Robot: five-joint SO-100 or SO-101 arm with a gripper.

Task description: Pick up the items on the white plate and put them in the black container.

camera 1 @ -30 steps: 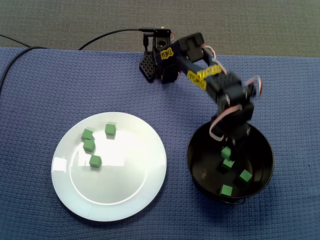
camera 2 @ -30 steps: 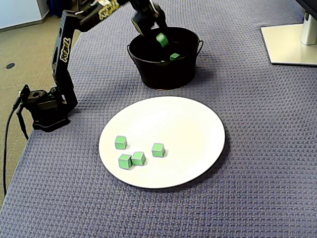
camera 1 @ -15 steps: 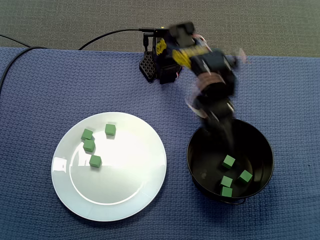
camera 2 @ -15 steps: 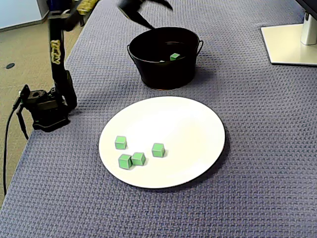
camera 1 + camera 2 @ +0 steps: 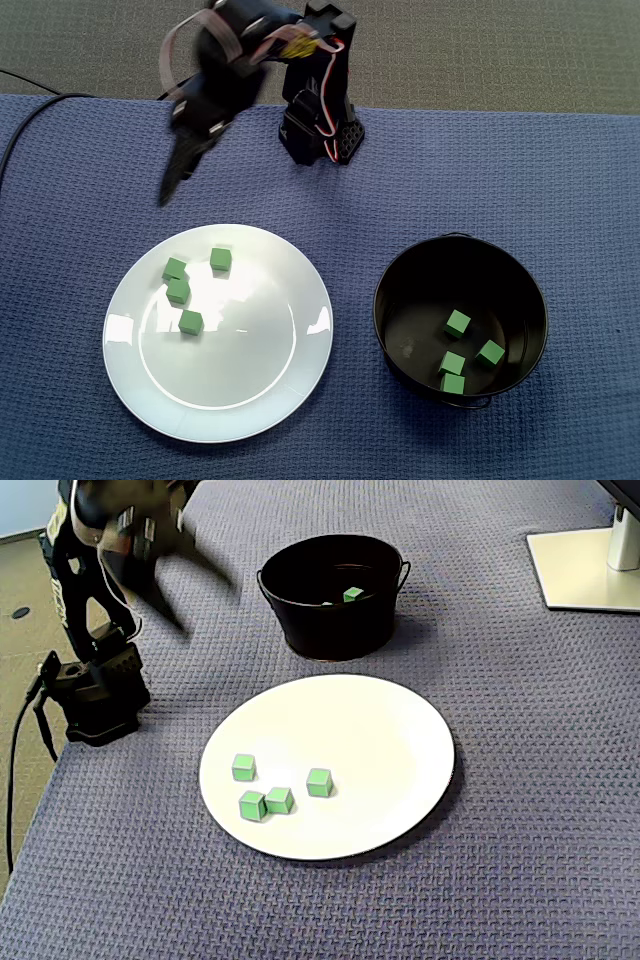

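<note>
Several green cubes [image 5: 191, 322] lie on the left half of the white plate [image 5: 250, 375]; the other fixed view shows them [image 5: 279, 800] near the plate's [image 5: 380, 730] front left. The black container [image 5: 382, 300] holds several more cubes [image 5: 458, 322]; in the other fixed view only one cube [image 5: 352, 594] shows inside it [image 5: 325, 630]. My gripper [image 5: 170, 190] is blurred by motion, in the air above the cloth behind the plate and left of the arm's base. In the other fixed view the gripper [image 5: 208, 605] shows two spread fingers, open, with nothing between them.
The arm's base [image 5: 320, 125] stands at the back edge of the blue cloth [image 5: 560, 200]. A black cable [image 5: 30, 110] runs off to the left. A white monitor foot [image 5: 590, 565] sits at the far right of the other fixed view.
The gripper let a cube drop into the container, rose out of it and swung from above the container across the base to the plate's side. The container holds one more cube.
</note>
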